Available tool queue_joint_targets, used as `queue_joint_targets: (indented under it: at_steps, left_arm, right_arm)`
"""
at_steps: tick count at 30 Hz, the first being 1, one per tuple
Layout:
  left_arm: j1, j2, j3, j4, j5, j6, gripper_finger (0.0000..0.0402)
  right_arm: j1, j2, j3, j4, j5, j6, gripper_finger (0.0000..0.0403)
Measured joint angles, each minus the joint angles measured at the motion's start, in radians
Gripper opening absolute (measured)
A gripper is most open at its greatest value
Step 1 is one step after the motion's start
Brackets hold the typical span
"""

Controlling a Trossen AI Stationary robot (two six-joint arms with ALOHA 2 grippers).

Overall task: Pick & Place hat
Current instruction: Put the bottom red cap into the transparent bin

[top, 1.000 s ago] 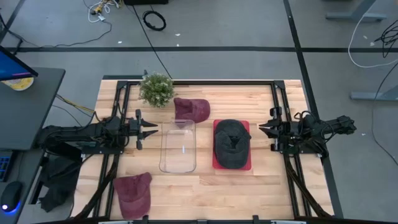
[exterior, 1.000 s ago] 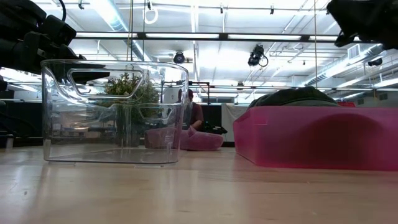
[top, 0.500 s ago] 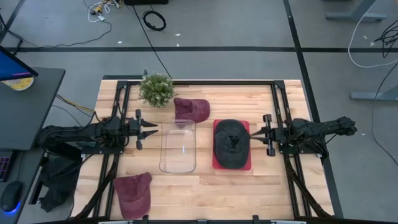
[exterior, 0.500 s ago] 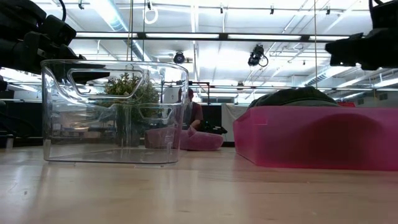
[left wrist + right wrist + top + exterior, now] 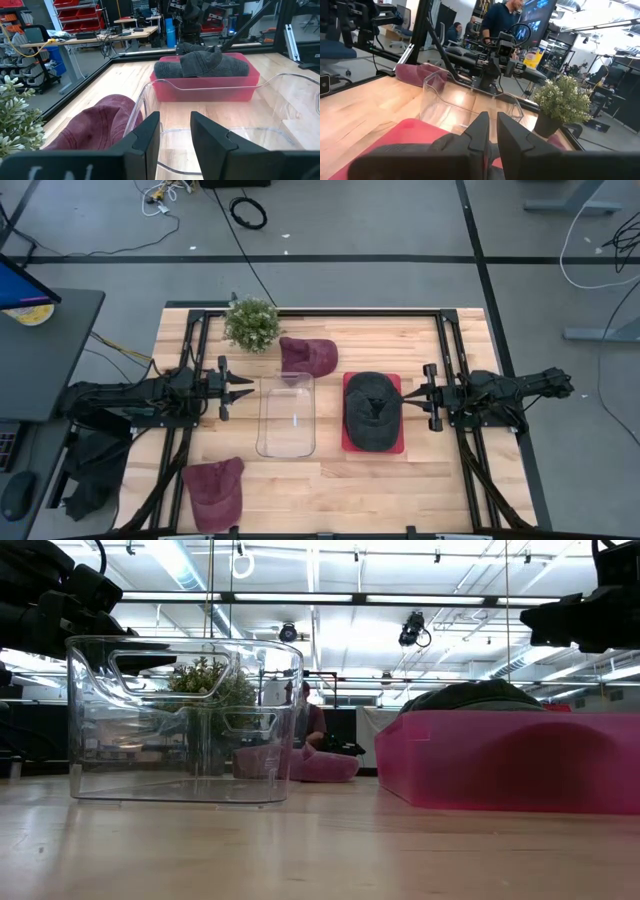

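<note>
A dark grey hat lies in a pink tray right of centre; the low view shows its crown rising above the tray wall. My right gripper hovers at the tray's right edge, above the hat's level, with its fingers nearly together. My left gripper waits just left of the clear bin, slightly open. One maroon hat rests on the table beyond the bin. Another maroon hat lies near the left front corner.
A small potted plant stands at the far edge, left of the maroon hat. Black frame rails run along both table sides. Bare wood shows in front of the bin and tray. A person stands in the room beyond the table.
My right gripper has moved slightly toward the table's left, beside the pink tray's right edge, and dropped lower in the low view; it has been still for the last half second. The hats, bin and left arm have not moved.
</note>
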Motion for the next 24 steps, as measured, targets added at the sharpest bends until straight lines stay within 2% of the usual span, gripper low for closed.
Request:
queue_joint_targets:
  at_steps: [14, 18, 24]
  left_arm:
    - [0.000, 0.000, 0.000, 0.000, 0.000, 0.001, 0.0115]
    - [0.000, 0.000, 0.000, 0.000, 0.000, 0.056, 0.0115]
    - [0.000, 0.000, 0.000, 0.000, 0.000, 0.015, 0.0115]
  right_arm:
    - [0.000, 0.000, 0.000, 0.001, 0.000, -0.022, 0.0039]
    - [0.000, 0.000, 0.000, 0.001, 0.000, 0.002, 0.0039]
    - [0.000, 0.000, 0.000, 0.001, 0.000, 0.000, 0.0039]
